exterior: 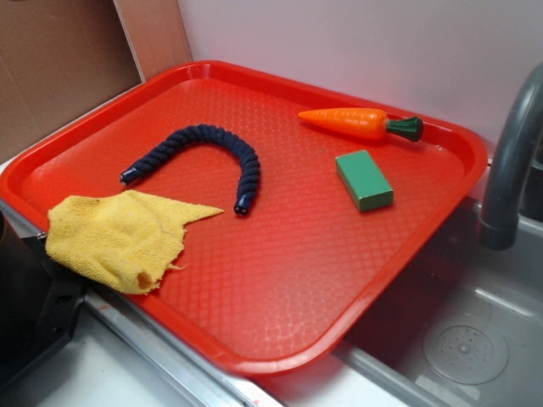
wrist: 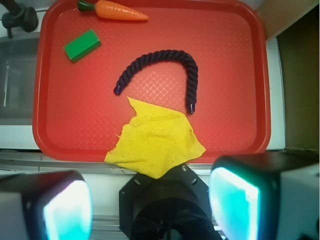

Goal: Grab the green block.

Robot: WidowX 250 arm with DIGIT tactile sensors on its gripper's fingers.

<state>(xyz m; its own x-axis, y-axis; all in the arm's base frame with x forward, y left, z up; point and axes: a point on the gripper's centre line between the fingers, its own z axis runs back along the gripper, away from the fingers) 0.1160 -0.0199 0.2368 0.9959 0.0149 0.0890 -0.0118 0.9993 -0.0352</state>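
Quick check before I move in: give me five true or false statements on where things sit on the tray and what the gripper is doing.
1. The small flat green block lies on the red plastic tray. True.
2. The orange toy carrot rests on top of the block. False: they lie apart, side by side.
3. The gripper is shut on the block. False: its fingers stand apart, empty, far from it.
4. The yellow cloth overhangs the tray's edge. True.
5. The dark blue braided rope is straight. False: it curves in an arch.
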